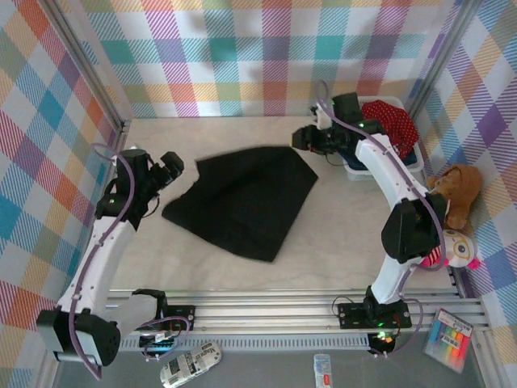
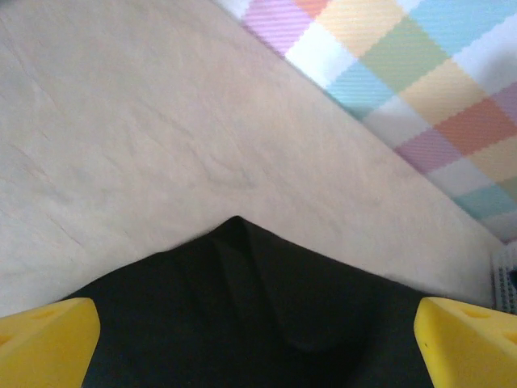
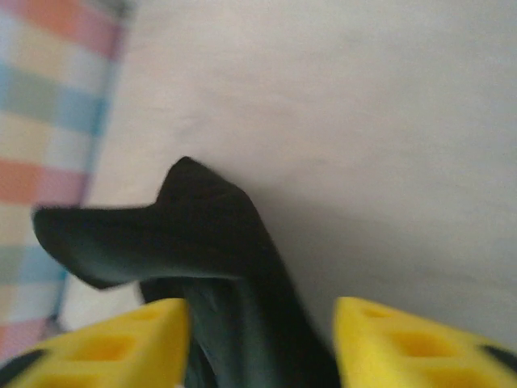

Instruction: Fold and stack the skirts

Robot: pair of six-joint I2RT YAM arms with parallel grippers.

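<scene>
Black skirt (image 3: 230, 250) lies between parted right jaws.

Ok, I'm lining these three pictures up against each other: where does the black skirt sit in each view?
Top external: the black skirt lies spread at the centre.
Left wrist: along the bottom edge, peaking at the middle.
Right wrist: lower left of centre, blurred, one corner raised.
Shared landmark: the checked wall, upper right in left wrist, left edge in right wrist.

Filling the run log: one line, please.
black cloth skirt: spread out | left gripper: open, over its edge | right gripper: open, astride corner
</scene>
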